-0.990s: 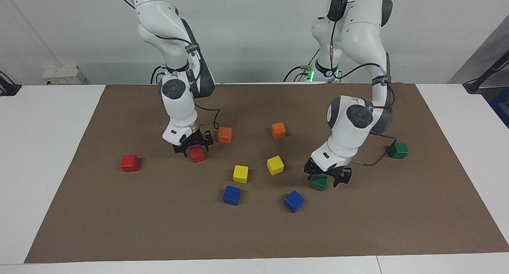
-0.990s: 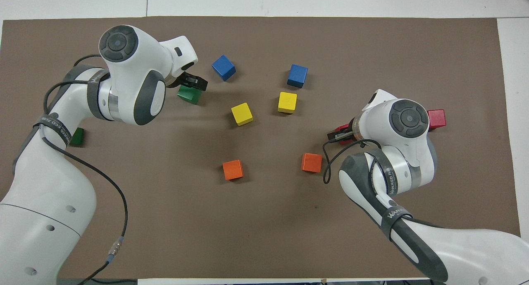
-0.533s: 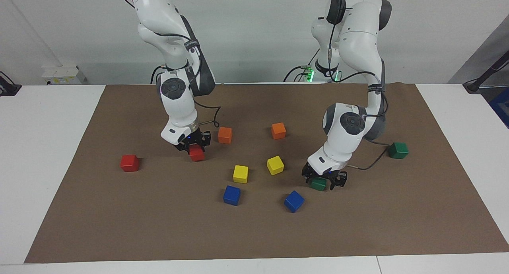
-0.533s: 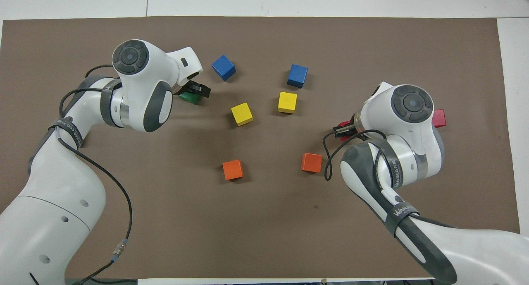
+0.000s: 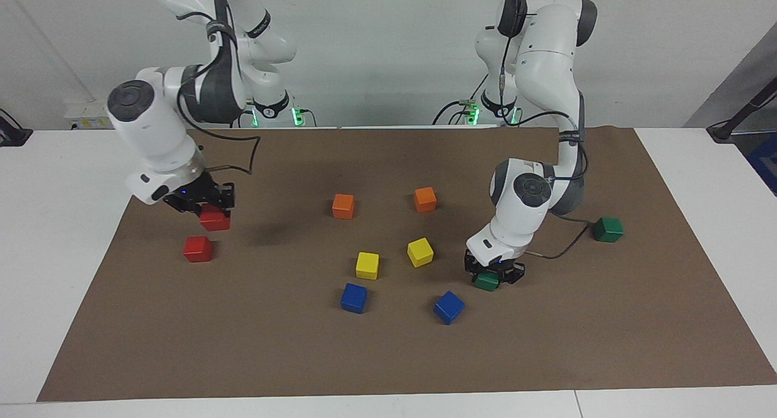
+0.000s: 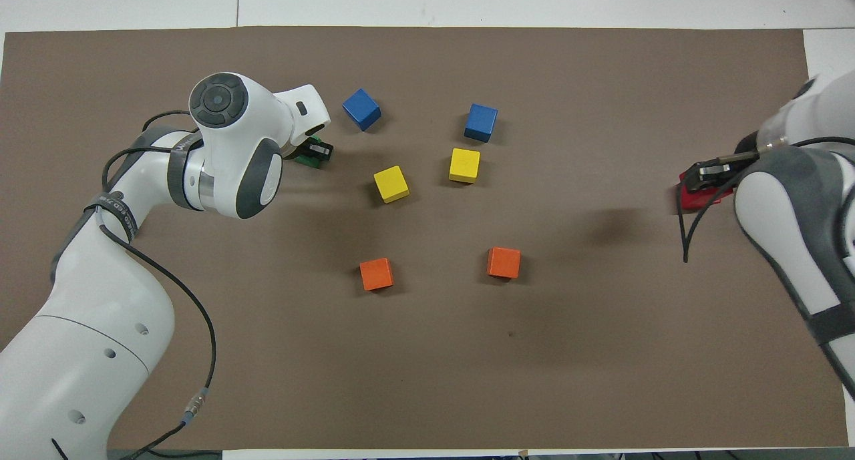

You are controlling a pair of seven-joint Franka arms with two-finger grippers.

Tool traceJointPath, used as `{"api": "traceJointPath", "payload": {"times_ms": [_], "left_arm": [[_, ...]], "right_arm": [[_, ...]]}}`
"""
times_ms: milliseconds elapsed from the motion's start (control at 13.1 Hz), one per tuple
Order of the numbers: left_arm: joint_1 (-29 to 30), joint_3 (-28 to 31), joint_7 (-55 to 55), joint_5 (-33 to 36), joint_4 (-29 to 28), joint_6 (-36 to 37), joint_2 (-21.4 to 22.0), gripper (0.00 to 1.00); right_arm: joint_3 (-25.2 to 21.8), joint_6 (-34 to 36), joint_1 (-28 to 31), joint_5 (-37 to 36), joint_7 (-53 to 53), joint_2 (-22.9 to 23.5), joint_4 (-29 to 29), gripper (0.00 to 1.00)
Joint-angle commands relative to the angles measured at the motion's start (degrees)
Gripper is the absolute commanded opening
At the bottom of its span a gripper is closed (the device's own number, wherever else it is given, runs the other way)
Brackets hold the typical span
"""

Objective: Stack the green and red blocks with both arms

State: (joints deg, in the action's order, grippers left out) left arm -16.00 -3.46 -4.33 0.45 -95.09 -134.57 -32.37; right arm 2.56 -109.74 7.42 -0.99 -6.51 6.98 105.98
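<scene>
My right gripper (image 5: 210, 209) is shut on a red block (image 5: 215, 219) and holds it in the air, just above and slightly off the second red block (image 5: 198, 249), which sits on the mat at the right arm's end. In the overhead view the right gripper (image 6: 709, 175) and its held red block (image 6: 695, 196) cover the second one. My left gripper (image 5: 493, 275) is down at the mat, shut on a green block (image 5: 485, 282) that rests on the mat. It also shows in the overhead view (image 6: 314, 151). The second green block (image 5: 608, 229) lies nearer the robots, at the left arm's end.
On the brown mat (image 5: 388, 357) between the arms lie two orange cubes (image 5: 343, 206) (image 5: 425, 199), two yellow cubes (image 5: 367, 265) (image 5: 420, 252) and two blue cubes (image 5: 354, 297) (image 5: 448, 307). One blue cube lies close to the left gripper.
My right gripper has closed on the red block, lifted it and carried it toward the right arm's end, over the other red block. My left gripper has lowered and closed on the green block.
</scene>
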Motion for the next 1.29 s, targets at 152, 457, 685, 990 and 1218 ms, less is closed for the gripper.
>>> {"api": "traceJointPath", "payload": {"times_ms": [152, 457, 685, 990, 1218], "left_arm": [[3.3, 0.8, 1.9, 1.0, 3.1, 12.1, 5.6, 0.0], [14.3, 0.8, -3.7, 1.1, -3.2, 21.2, 17.0, 0.0], [24.9, 0.7, -14.6, 1.0, -6.2, 21.9, 18.9, 0.0], [31.4, 0.7, -21.5, 1.0, -13.5, 16.3, 20.8, 0.0], [33.6, 0.7, -29.4, 0.6, -14.1, 15.7, 19.9, 0.0]], "right_arm": [[0.8, -2.3, 4.7, 0.6, -0.7, -0.7, 2.7, 0.0], [0.8, -10.2, 5.1, 0.6, -1.8, 0.2, 7.0, 0.0], [0.8, -12.6, 5.2, 0.6, -1.8, 1.5, 7.4, 0.0], [0.8, -15.1, 5.9, 0.5, -1.8, 3.3, 7.0, 0.0], [0.8, -15.6, 5.9, -0.1, -2.1, 4.7, 6.4, 0.0]]}}
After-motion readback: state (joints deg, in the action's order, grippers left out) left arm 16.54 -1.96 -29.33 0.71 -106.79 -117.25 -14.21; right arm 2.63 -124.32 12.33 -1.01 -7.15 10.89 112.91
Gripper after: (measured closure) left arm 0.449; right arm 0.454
